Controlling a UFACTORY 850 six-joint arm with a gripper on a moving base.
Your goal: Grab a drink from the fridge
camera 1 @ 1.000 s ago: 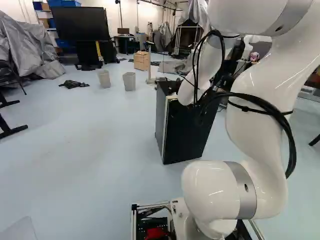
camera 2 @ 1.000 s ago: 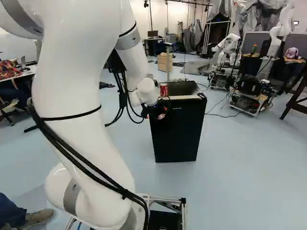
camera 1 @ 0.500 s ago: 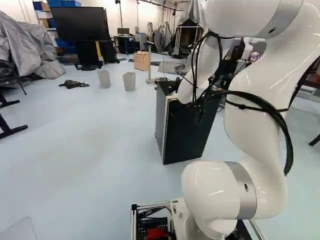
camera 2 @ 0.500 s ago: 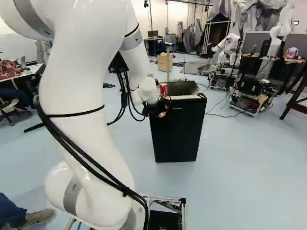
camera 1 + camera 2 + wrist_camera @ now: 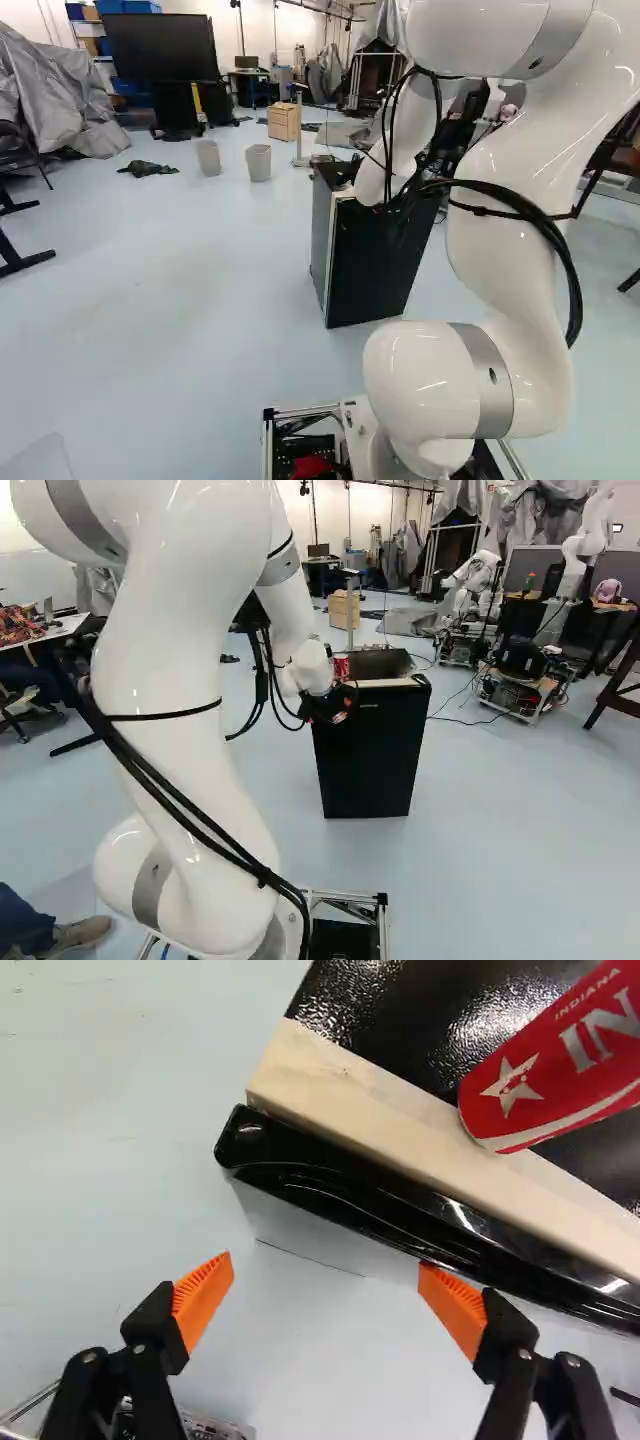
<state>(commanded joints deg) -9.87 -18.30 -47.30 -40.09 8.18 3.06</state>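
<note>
Base [image 5: 345, 935]: it has not moved over the last second; the fridge sits just where it did in both base views
Arm [image 5: 180, 690]: this is what has changed; against its foot joint, the upper part has swung rightward in the right base view, and the wrist has edged slightly the same way, across the fridge front
Fridge [image 5: 370, 760]: unmoved, ahead of the base, its front toward the arm
Door [image 5: 350, 1185]: looks closed, its black top edge lying along the pale strip [image 5: 370, 1095], so nothing inside can be reached; the shift seems to be lining up on the door's near corner, probably to pull it open
Hand [image 5: 325, 1262]: wide apart, with nothing between its fingers; one orange pad [image 5: 455, 1308] overlaps the door edge in the wrist view, and I cannot tell if it touches; too much push there could shove the fridge
Can [image 5: 545, 1070]: red, upright on the fridge top near the front edge, the only drink in sight, ungripped and unmoved in the right base view; a jolt to the door might topple it
</note>
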